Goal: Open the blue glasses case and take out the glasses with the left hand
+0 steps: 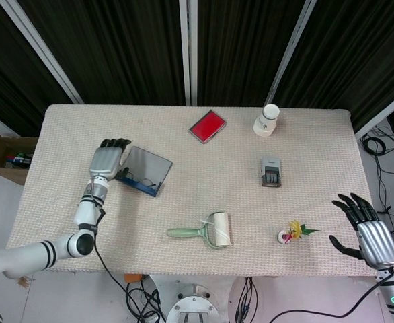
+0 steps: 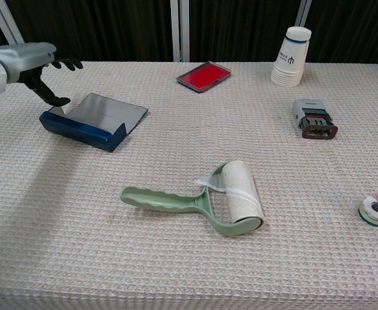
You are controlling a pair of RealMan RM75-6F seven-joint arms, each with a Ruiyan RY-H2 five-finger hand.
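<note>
The blue glasses case (image 1: 144,176) (image 2: 79,128) lies open at the table's left, its grey lid (image 1: 149,165) (image 2: 110,110) folded flat toward the back right. In the head view, dark glasses (image 1: 136,180) show inside the case's base. My left hand (image 1: 105,159) (image 2: 29,61) hovers just left of the case, fingers spread, holding nothing. My right hand (image 1: 368,230) hangs open over the table's front right corner, far from the case.
A green lint roller (image 1: 207,231) (image 2: 209,199) lies at the front middle. A red flat box (image 1: 207,126) (image 2: 204,75) and a paper cup stack (image 1: 267,120) (image 2: 291,57) stand at the back. A grey stapler-like device (image 1: 271,171) (image 2: 313,119) and a small flower ornament (image 1: 292,233) (image 2: 377,208) lie to the right.
</note>
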